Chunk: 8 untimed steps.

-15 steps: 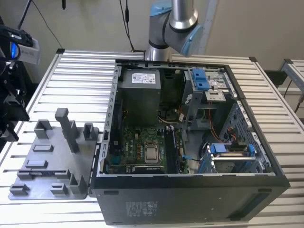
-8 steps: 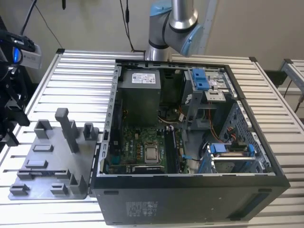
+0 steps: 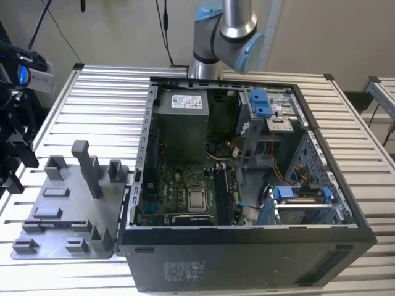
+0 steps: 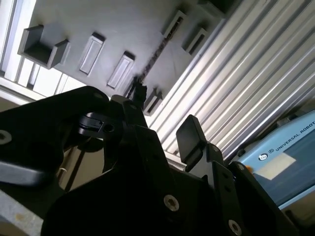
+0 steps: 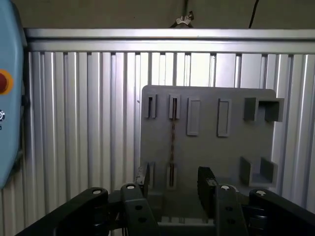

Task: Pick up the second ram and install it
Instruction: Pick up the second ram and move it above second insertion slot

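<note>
Grey plastic tray [image 5: 206,147] lies flat on the slatted aluminium table [image 5: 83,123], to the exterior view's left of the open computer case [image 3: 247,185].

The second ram [image 5: 173,137] stands on its long edge in the tray, each end caught in a slotted holder. We judge the holders are there to keep the thin board upright with both flat faces exposed, so it can be pinched from above rather than pried off a flat surface.

End effector [image 5: 175,176]: jaws wide, holding nothing. In the first wrist view one black finger [image 5: 146,177] sits to either side of the stick's line, so the opening is lined up across the board's thin dimension. In the second wrist view the stick [image 4: 156,51] runs edge-on away from the end effector [image 4: 163,114], with daylight between board and fingers. We see no contact, and we read this as a hover over the tray with the grasp not yet made.

The case lies on its side with the panel off and the motherboard [image 3: 185,191] facing up. We take that as the reason a stick can go in from straight overhead. The arm [image 3: 225,24] rises at the table's far edge behind the case.
</note>
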Motion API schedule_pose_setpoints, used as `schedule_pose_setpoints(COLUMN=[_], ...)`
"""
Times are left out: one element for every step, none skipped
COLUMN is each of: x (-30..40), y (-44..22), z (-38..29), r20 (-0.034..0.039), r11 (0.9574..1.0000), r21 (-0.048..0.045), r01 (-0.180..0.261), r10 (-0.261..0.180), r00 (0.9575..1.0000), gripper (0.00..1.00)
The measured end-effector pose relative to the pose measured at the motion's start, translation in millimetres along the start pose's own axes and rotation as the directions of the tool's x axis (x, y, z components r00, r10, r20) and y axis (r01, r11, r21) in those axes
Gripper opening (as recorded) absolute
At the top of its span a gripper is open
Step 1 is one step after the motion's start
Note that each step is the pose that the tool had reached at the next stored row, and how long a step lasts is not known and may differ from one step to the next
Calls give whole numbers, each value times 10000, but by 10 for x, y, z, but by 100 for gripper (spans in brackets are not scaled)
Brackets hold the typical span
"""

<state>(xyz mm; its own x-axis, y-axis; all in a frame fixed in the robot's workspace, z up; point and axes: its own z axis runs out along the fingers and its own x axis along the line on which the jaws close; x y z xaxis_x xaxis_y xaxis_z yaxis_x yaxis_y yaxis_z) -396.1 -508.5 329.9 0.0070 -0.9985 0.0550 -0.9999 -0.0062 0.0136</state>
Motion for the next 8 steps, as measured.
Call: schedule_pose_setpoints(x=[-1, -2, -2, -3, -3, -3, -3, -3], y=[-1, -1, -1, -1, -1, -1, -1, -1], z=[15, 28, 39, 45, 47, 47, 47, 47], r20=[-1, -4, -4, -4, -5, -6, -6, -6], r11=[10000, 10000, 10000, 10000, 10000, 10000, 10000, 10000], r21=[2, 0, 2, 2, 0, 0, -1, -1], r01=[0, -1, -1, -1, -1, -1, -1, -1], r10=[0, 1, 1, 1, 1, 1, 1, 1], r00=[10000, 10000, 10000, 10000, 10000, 10000, 10000, 10000], gripper=[54, 54, 54, 54, 54, 54, 54, 54])
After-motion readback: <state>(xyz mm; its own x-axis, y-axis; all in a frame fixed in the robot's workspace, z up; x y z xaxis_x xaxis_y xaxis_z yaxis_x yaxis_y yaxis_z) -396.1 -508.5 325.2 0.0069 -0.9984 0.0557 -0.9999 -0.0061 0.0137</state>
